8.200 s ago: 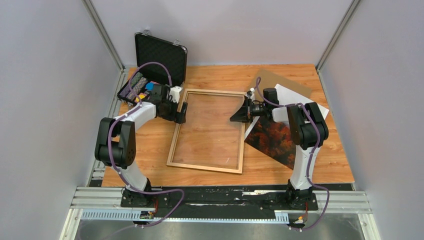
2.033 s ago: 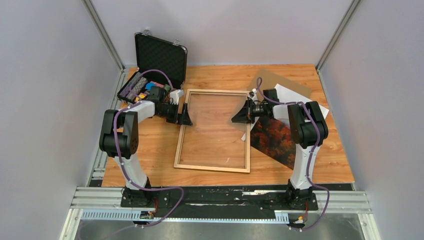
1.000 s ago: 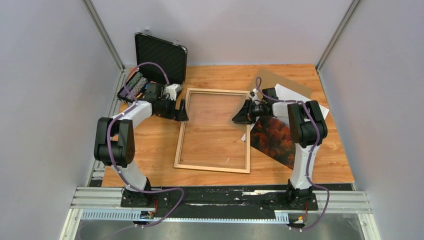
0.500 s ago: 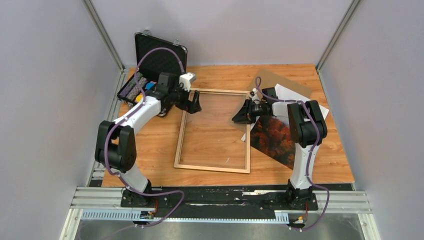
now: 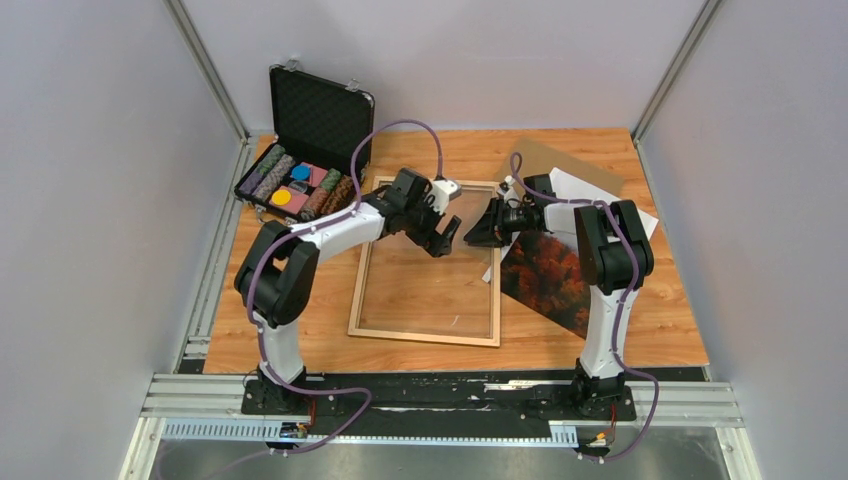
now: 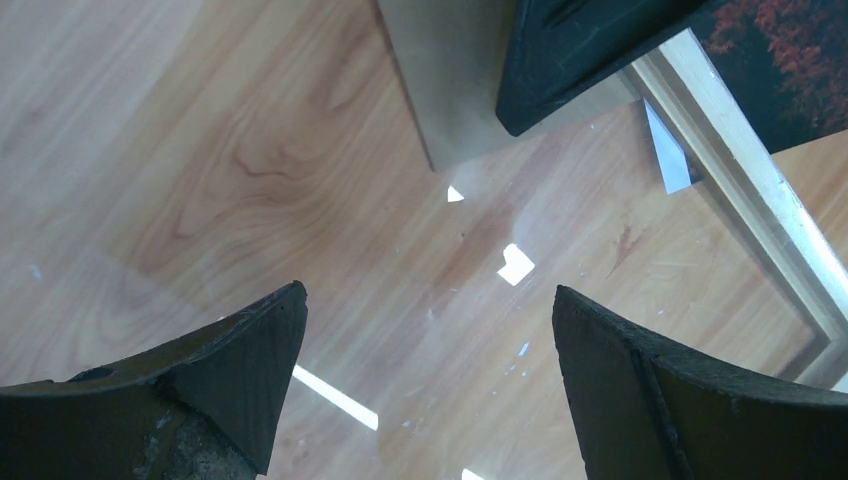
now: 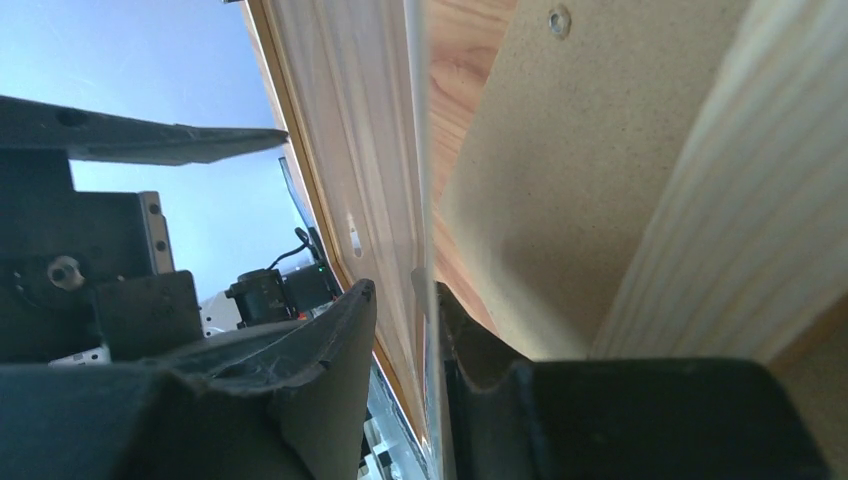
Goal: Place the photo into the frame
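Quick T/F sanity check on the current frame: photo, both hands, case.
1. The photo is in the frame. False: it lies picture side up on the table, right of the frame.
2. The left hand is open and holds nothing. True.
3. The case is closed. False: its lid stands open.
4. The right hand is part open around a clear sheet's edge at the frame's right side. True.

Open case (image 5: 320, 110) (chips (image 5: 300, 182), perhaps), board (image 5: 545, 158)
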Controlling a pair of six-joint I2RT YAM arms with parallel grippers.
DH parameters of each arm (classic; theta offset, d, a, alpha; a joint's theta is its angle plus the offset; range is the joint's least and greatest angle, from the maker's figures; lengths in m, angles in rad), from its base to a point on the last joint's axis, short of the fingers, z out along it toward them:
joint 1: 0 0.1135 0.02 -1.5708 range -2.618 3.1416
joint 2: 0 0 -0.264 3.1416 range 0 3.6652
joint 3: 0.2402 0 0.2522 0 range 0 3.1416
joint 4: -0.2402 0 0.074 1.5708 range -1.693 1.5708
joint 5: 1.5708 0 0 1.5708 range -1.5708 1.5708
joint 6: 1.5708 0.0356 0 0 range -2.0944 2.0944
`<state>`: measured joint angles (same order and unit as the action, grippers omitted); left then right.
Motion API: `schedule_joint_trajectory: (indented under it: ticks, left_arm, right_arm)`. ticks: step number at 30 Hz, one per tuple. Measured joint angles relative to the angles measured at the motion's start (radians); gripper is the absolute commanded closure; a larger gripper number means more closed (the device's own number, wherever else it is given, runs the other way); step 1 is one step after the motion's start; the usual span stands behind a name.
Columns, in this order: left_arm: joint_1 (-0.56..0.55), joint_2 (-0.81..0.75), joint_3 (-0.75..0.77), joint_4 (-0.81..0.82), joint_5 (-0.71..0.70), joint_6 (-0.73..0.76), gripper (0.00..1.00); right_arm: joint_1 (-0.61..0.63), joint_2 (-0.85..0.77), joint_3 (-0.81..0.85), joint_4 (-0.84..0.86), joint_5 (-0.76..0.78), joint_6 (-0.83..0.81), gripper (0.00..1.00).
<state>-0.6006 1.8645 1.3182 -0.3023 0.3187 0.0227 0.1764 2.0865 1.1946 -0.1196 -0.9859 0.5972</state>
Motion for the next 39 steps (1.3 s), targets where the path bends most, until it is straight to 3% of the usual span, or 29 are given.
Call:
schedule_joint_trajectory:
  ticks: [11, 39]
  left_arm:
    - [-0.079, 0.076, 0.021, -0.011, -0.14, 0.002, 0.0]
    - [-0.08, 0.095, 0.024, -0.008, -0.19, 0.001, 0.0]
  right_arm:
    - [0.0, 0.0, 0.002, -0.004, 0.0, -0.005, 0.71]
    - [0.0, -0.035, 0.005, -0.055, 0.042, -0.071, 0.58]
